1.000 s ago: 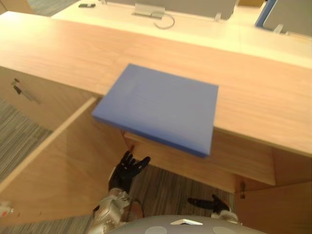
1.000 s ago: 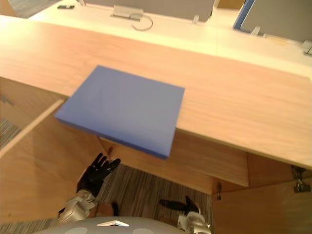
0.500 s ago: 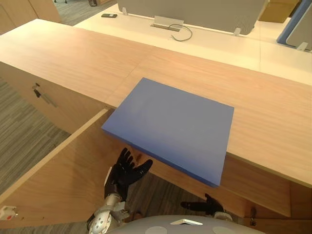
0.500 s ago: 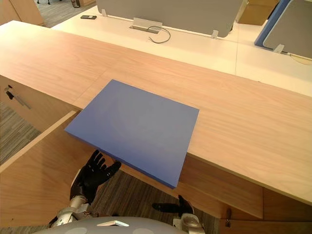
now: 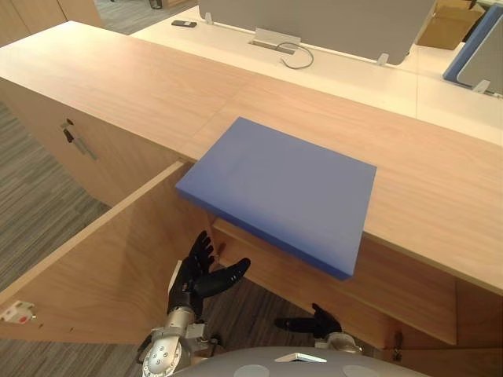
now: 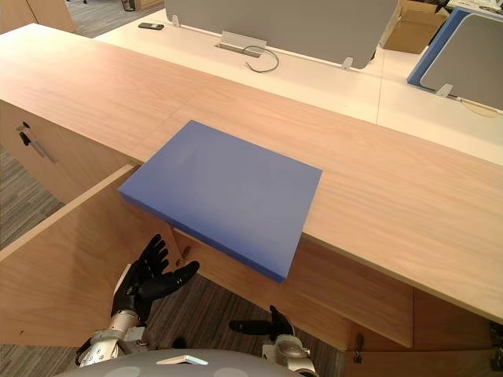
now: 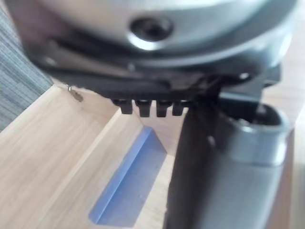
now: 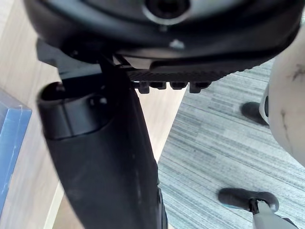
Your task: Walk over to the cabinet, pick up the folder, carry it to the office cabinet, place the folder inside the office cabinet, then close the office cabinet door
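Left eye view: the blue folder (image 5: 279,188) lies flat on the top of the long wooden cabinet (image 5: 141,86), at its near edge. The folder's near side and near right corner jut out past that edge, over the open compartment. The cabinet door (image 5: 102,275) below the folder's left corner stands swung open. A closed door further left bears a metal handle (image 5: 75,139). The left hand (image 5: 196,279) hangs under the folder's near left corner, apart from it, fingers spread and straight, holding nothing. The right hand (image 5: 314,322) sits low under the folder's near right corner, released, with its fingers stretched out.

Right eye view: the same layout. A white table (image 6: 314,75) stands behind the cabinet, with a looped cable (image 6: 263,59) on it.

Left wrist view: past the left hand's dark thumb (image 7: 209,181), another blue folder inside the cabinet shows against pale wood, not touched by the hand.

Right wrist view: the right hand's thumb (image 8: 105,157) stands in front. A strip of a blue folder (image 8: 12,143) lies beside it, and striped grey carpet (image 8: 214,143) on the other side.
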Robot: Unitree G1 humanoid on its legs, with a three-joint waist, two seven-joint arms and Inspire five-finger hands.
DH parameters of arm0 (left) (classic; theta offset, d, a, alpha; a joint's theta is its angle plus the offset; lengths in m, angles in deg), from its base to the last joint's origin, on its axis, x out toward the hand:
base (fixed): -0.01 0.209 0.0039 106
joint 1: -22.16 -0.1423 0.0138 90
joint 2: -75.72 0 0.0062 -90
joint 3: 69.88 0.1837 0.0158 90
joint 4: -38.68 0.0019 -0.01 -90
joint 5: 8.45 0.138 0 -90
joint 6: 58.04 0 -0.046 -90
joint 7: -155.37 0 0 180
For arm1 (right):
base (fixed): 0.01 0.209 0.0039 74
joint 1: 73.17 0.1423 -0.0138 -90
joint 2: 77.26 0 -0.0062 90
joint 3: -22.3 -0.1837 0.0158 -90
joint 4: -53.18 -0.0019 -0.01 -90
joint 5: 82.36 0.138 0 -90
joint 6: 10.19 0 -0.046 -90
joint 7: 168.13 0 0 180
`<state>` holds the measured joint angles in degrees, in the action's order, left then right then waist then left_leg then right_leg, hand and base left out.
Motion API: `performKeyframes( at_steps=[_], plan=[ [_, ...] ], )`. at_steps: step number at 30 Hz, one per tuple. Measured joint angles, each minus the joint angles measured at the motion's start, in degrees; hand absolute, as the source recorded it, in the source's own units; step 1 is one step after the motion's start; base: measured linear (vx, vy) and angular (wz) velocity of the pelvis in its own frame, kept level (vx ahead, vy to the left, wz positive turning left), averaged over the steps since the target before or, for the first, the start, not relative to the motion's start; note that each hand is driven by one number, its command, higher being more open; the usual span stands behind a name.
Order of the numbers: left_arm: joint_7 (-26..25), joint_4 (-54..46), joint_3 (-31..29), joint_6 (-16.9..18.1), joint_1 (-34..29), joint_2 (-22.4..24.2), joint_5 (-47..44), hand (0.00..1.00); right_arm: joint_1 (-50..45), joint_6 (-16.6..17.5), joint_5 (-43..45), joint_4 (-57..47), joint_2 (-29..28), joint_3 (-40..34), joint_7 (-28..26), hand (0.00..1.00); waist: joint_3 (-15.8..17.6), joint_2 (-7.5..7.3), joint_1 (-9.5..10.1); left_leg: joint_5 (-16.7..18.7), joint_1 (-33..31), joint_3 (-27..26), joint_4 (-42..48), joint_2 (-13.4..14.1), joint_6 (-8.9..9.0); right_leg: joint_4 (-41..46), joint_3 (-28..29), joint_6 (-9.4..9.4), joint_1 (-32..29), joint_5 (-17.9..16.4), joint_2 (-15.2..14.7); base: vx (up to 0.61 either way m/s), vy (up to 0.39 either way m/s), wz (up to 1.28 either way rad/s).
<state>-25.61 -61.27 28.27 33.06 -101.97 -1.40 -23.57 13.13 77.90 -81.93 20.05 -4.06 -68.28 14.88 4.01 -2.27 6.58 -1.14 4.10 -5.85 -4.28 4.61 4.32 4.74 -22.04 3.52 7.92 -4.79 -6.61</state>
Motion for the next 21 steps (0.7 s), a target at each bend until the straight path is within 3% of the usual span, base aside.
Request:
performKeyframes(
  at_steps=[2, 3, 4, 5, 6, 7, 9, 10, 11, 12, 13, 16, 17, 19, 20, 21],
  plan=[
    [0.1, -0.1, -0.3, -0.2, 2.2, -0.2, 0.0, 1.00, 0.4, 0.0, 0.1, -1.2, -0.1, 0.3, 0.1, 1.00, 2.3, -0.49, 0.20, 2.8, -4.2, 1.1, 6.3, -0.1, -0.30, 0.3, -1.0, 0.04, -0.5, 0.0, -0.4, -0.23, 0.003, 0.31],
    [0.0, -0.5, -0.4, -0.2, 4.0, 0.1, 0.0, 1.00, 0.7, 0.0, 0.6, -1.5, 0.5, 0.3, 0.1, 1.00, 2.6, -0.20, -0.01, 6.5, -12.4, 0.2, 15.9, 1.7, -0.78, 1.4, -2.9, -0.14, -4.0, -0.2, -0.1, -0.24, 0.003, 0.36],
    [-0.1, -0.6, -0.5, -0.2, 4.6, 0.3, 0.0, 1.00, 0.9, 0.0, 1.1, -1.5, 0.7, 0.3, 0.2, 1.00, 2.8, -0.16, 0.06, 7.5, -14.9, -1.4, 18.5, 2.7, -1.09, 1.5, -3.4, -0.41, -5.3, -0.4, -0.2, -0.24, 0.044, 0.22],
    [-0.1, -0.6, -0.7, -0.4, 5.6, 0.7, 0.0, 1.00, 1.4, -0.1, 2.3, -1.5, 1.4, 0.0, 0.5, 1.00, 3.9, 0.05, 0.34, 9.2, -18.8, -3.6, 27.9, 4.8, -3.74, 1.4, -3.6, -0.52, -6.9, -1.1, -0.7, -0.17, 0.062, -0.05],
    [-0.1, -0.7, -0.7, -0.9, 5.6, 1.2, 0.0, 1.00, 1.4, -0.1, 2.6, -1.5, 1.9, -0.2, 0.8, 1.00, 4.4, 0.92, 0.19, 10.8, -19.5, -3.5, 31.3, 6.1, -3.83, 2.0, -3.4, -0.40, -7.3, -1.0, -0.6, -0.17, 0.170, -0.20],
    [-0.1, -0.7, -0.6, -1.7, 5.2, 1.4, 0.0, 1.00, 1.3, -0.5, 3.4, -1.8, 2.6, -1.4, 1.3, 1.00, 4.8, 1.20, -0.49, 13.2, -19.2, -3.0, 35.6, 7.5, -3.45, 3.3, -2.7, -0.06, -8.0, -0.8, -1.4, -0.10, 0.247, -0.19],
    [0.3, -0.7, -0.3, -1.7, 5.0, 1.3, 0.1, 1.00, -0.1, 0.0, 3.8, -2.7, 3.8, -3.3, 1.8, 1.00, 4.3, 1.99, -2.05, 16.1, -15.8, -0.7, 37.2, 9.5, -0.22, 4.8, -2.0, 0.72, -8.3, -0.3, -2.7, -0.08, 0.410, -0.14],
    [0.6, -0.8, -0.1, -1.7, 5.5, 1.3, 0.1, 1.00, -1.0, 0.2, 4.4, -3.3, 4.7, -4.2, 2.1, 1.00, 3.9, 2.62, -2.35, 17.8, -14.2, 1.9, 36.9, 10.3, 2.38, 6.5, -1.1, 1.54, -9.7, 0.2, -4.0, -0.08, 0.427, -0.23],
    [0.8, -0.8, -0.1, -1.6, 5.8, 1.3, 0.1, 1.00, -1.3, 0.2, 4.3, -3.4, 5.1, -5.1, 2.1, 1.00, 3.4, 3.25, -2.65, 19.2, -13.7, 4.0, 35.7, 9.8, 4.43, 7.8, -0.1, 2.48, -11.4, 0.8, -5.0, -0.11, 0.463, -0.34],
    [0.7, -0.8, -0.2, -1.6, 6.9, 1.0, 0.2, 1.00, -1.3, -0.2, 4.4, -3.1, 4.9, -6.5, 2.0, 1.00, 2.8, 2.42, -3.32, 20.4, -13.8, 4.6, 33.0, 6.7, 3.97, 8.0, 1.2, 3.50, -13.6, 1.9, -6.5, -0.13, 0.404, -0.24],
    [0.3, -0.7, -1.2, -1.6, 7.8, -0.1, 0.3, 1.00, -1.6, -0.5, 4.7, -3.0, 3.3, -7.5, 1.5, 1.00, 3.1, 0.63, -4.14, 19.6, -14.0, 4.3, 30.6, 3.8, 2.71, 7.2, 2.3, 3.04, -15.1, 3.3, -8.4, -0.16, 0.406, -0.15],
    [0.3, -0.7, -1.1, -1.6, 7.5, -1.6, 0.3, 1.00, -2.3, -0.6, 4.9, -3.9, 2.8, -8.2, 1.0, 1.00, 3.0, -0.18, -4.79, 18.9, -13.9, 2.4, 30.0, 1.5, 1.62, 4.4, 3.0, 2.11, -15.2, 10.1, -10.0, -0.14, 0.282, -0.20],
    [0.6, -0.7, -0.9, -1.6, 6.7, -2.2, 0.4, 1.00, -2.4, -0.6, 4.9, -4.2, 2.7, -8.2, 1.0, 1.00, 3.0, -0.19, -4.95, 18.7, -14.0, 1.1, 29.6, 0.6, 1.15, 4.0, 4.4, 0.37, -16.2, 12.4, -10.7, -0.14, 0.217, -0.33],
    [1.6, -0.3, 0.3, -1.6, 6.4, -3.9, 2.0, 1.00, -1.0, -1.1, 4.8, -4.2, 2.8, -8.0, 1.1, 1.00, 2.8, -0.52, -4.77, 17.8, -15.3, -0.7, 29.4, -1.1, -0.85, 1.7, 4.6, -1.49, -17.7, 17.0, -11.7, -0.22, 0.273, -0.39],
    [2.8, 0.5, 0.5, -1.6, 6.6, -3.7, 2.3, 1.00, 0.3, -1.5, 4.8, -2.6, 4.0, -7.8, 1.6, 1.00, 3.5, 0.60, -4.92, 16.5, -16.0, -2.5, 28.5, -0.8, -3.59, -2.0, 3.5, -2.80, -18.2, 22.7, -11.4, -0.18, 0.192, -0.44],
    [3.0, 0.9, 0.5, -1.6, 6.6, -3.3, 2.3, 1.00, 0.7, -1.7, 4.5, -2.6, 4.4, -7.8, 2.1, 1.00, 3.8, 1.02, -4.73, 16.1, -15.7, -3.8, 27.9, -0.6, -4.37, -0.6, 3.6, -3.03, -18.9, 22.0, -11.3, -0.17, 0.150, -0.59]
  ],
)
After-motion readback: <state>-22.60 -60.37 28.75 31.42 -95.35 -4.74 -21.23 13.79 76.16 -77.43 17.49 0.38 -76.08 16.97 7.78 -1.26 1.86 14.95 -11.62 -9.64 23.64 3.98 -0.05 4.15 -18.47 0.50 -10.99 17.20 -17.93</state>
